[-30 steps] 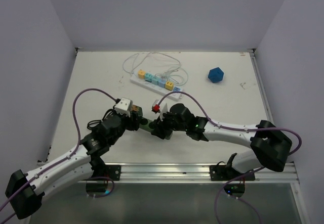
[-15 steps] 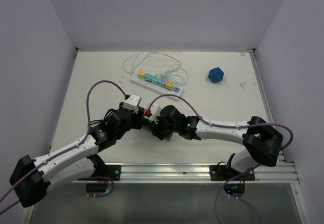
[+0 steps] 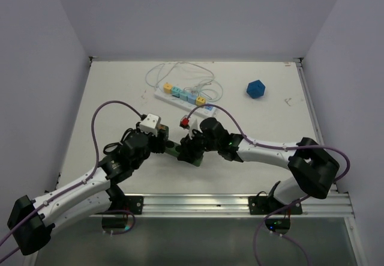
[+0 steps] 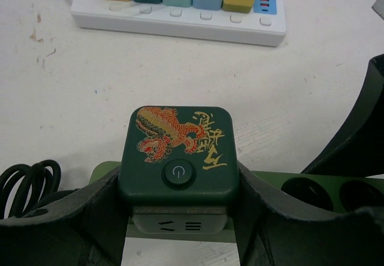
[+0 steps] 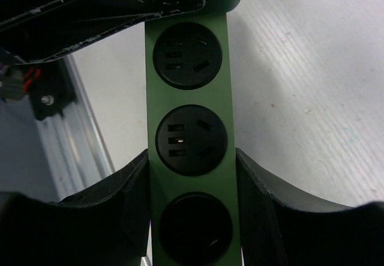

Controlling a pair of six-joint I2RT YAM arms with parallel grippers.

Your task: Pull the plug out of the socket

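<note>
Table (image 3: 264,140), white, walled on L, far and R sides; near edge is a metal rail (image 3: 198,203). L third: bare surface from L wall to the arm, widest free room on that side. Left gripper (image 3: 163,143), centre-left near front, fingers clenched on either side of the plug (image 4: 177,152): a dark green square block w/ red-gold dragon print and round power button on top, pale underside showing. Plug sits at the L end of the green socket strip (image 5: 189,92); can't tell if its pins are out of the socket. Black cord (image 4: 24,179) coiled just L of the plug. Right gripper (image 5: 191,182), just R of the plug, clamped across the strip's width at the last round outlet in view; two more outlets show toward the plug. Both grippers close together, little slack between them. Far centre: white power strip (image 3: 183,96) w/ row of coloured cube adapters, white cable (image 3: 174,71) looped behind it, well apart from the green strip. Far R: blue polyhedron (image 3: 255,89), alone; bare surface from it to the R edge and forward to the R arm.
</note>
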